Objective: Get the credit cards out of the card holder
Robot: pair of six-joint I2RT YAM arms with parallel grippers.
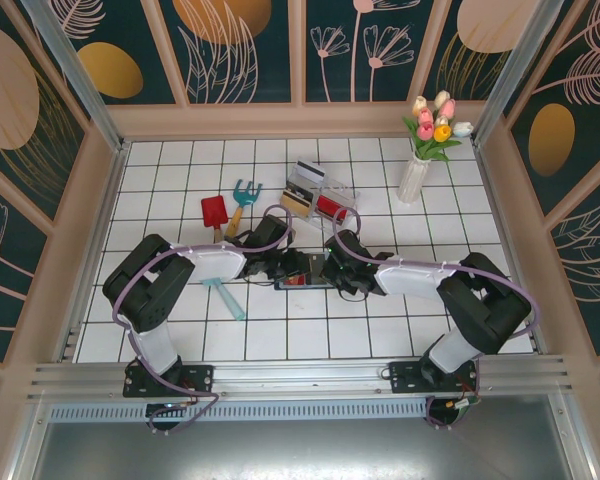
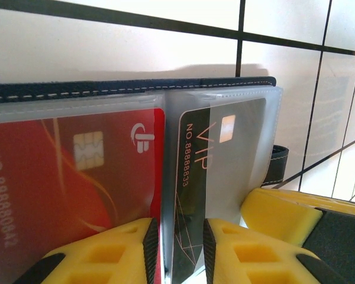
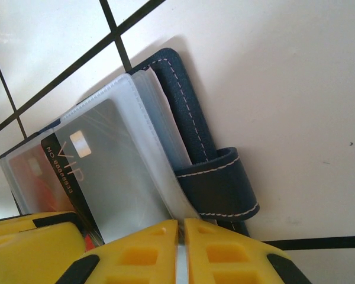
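Surface: white tiled table (image 1: pixel 180 330) with dark grout, walled by floral panels (image 1: pixel 235 45).
Top view, holder: the navy holder (image 1: pixel 305 281) lies open at mid-table, between the two arms.
Top view, grippers: the left gripper (image 1: pixel 280 270) sits at its left end and the right gripper (image 1: pixel 330 275) at its right end, both low over it.
Top view, other items: a red shovel (image 1: pixel 215 213), a blue rake (image 1: pixel 244 193) and a clear box (image 1: pixel 320 195) lie beyond the arms. A vase (image 1: pixel 414 180) of tulips (image 1: pixel 435 125) stands far right. A teal tool (image 1: pixel 225 297) lies beside the left arm.
Left wrist, holder: a stitched navy edge runs along the top, with clear sleeves (image 2: pixel 248 118) spread below it.
Left wrist, cards: the red card (image 2: pixel 59 177) is in the left sleeve, chip showing. The black-and-grey VIP card (image 2: pixel 192 177) is in the sleeve just beside it.
Left wrist, fingers: the yellow fingers stand slightly parted, with the VIP card's lower edge in the gap. No pinch on it is visible.
Left wrist, other arm: a yellow finger rests at the right sleeve's lower corner.
Right wrist, holder: the navy cover is tilted across the tile, its strap (image 3: pixel 219 183) looped at the right edge.
Right wrist, cards: the VIP card sits inside a clear sleeve, and the red card shows dimly behind at left.
Right wrist, fingers: clenched almost together, with a clear sleeve's edge of the holder running into the slit.
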